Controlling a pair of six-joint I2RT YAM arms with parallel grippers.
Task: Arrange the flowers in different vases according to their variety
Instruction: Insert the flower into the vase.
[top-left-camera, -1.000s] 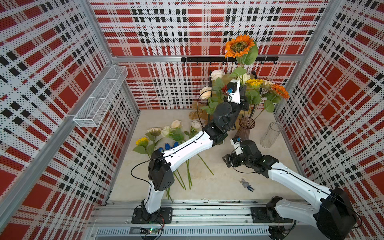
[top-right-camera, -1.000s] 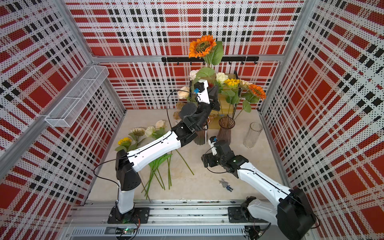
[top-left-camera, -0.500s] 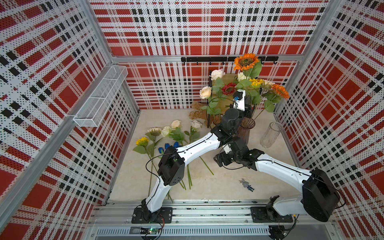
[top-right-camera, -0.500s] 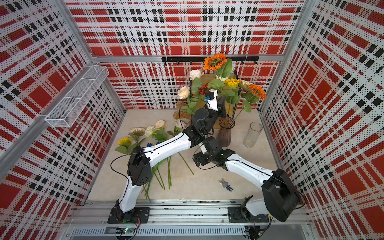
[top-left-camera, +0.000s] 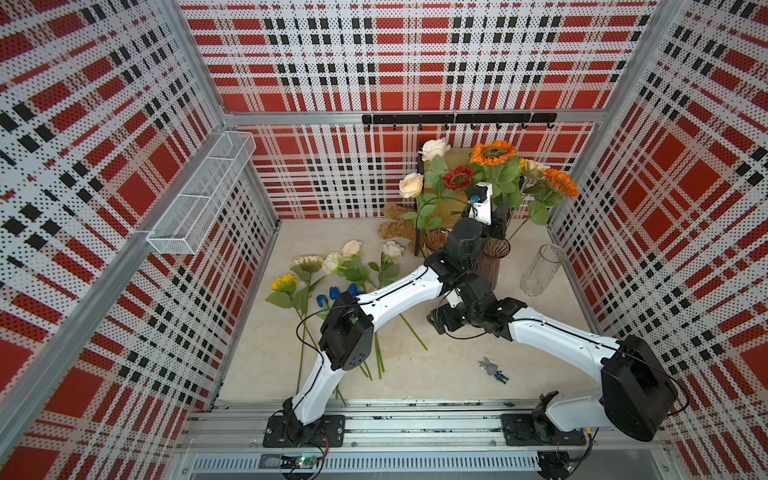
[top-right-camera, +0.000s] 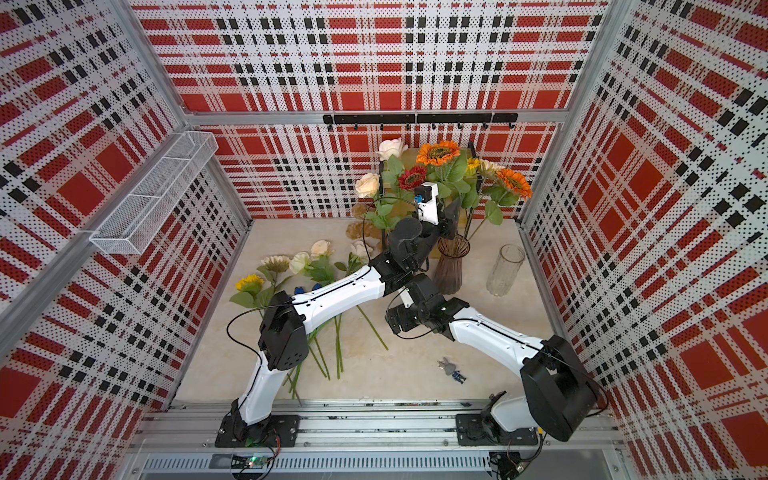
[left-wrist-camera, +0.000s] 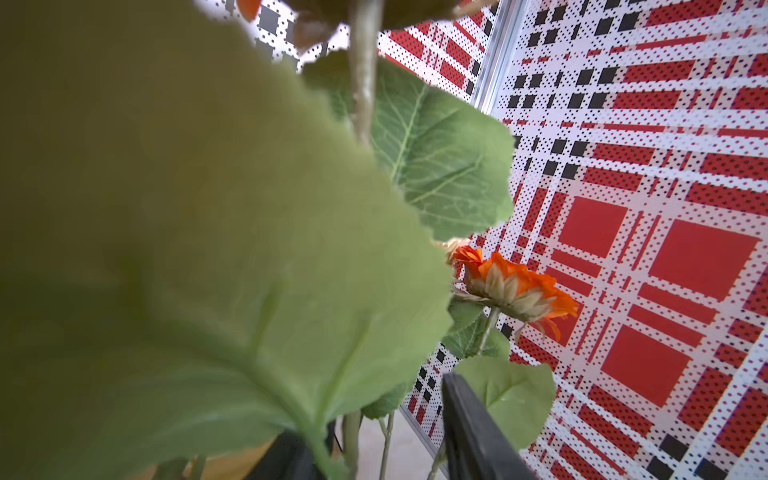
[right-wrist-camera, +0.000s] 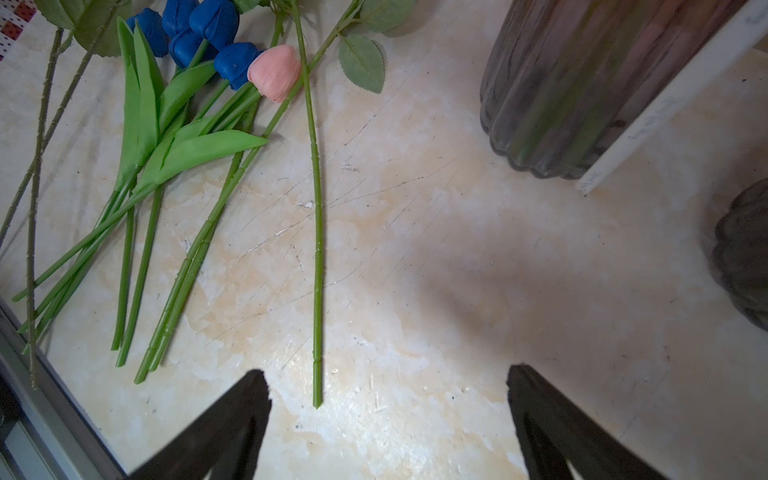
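My left gripper (top-left-camera: 498, 218) (left-wrist-camera: 368, 405) is raised over a ribbed brown vase (top-left-camera: 492, 262) of sunflowers. Its jaws stand apart around a green stem (left-wrist-camera: 351, 436), under big leaves. The tall orange sunflower (top-left-camera: 492, 153) stands in that vase with a red one (top-left-camera: 458, 178). Cream roses (top-left-camera: 410, 185) fill the second ribbed vase (top-left-camera: 434, 239). The clear vase (top-left-camera: 542, 270) is empty. My right gripper (top-left-camera: 436, 322) (right-wrist-camera: 386, 370) hangs open and empty low over the table, by the end of a stem (right-wrist-camera: 318, 291). Blue tulips (right-wrist-camera: 203, 25), a pink tulip (right-wrist-camera: 276, 70), roses (top-left-camera: 352, 248) and a yellow sunflower (top-left-camera: 284, 283) lie on the table.
A white wire basket (top-left-camera: 203, 195) hangs on the left wall and a black hook rail (top-left-camera: 457, 118) on the back wall. A small figurine (top-left-camera: 492, 370) lies near the front edge. Brown lumps (top-left-camera: 395, 228) and a wooden box (top-left-camera: 455, 156) sit behind the vases.
The left gripper came down with the orange sunflower, whose head now sits among the others, and its jaws have parted. The right arm swung left to the stem ends.
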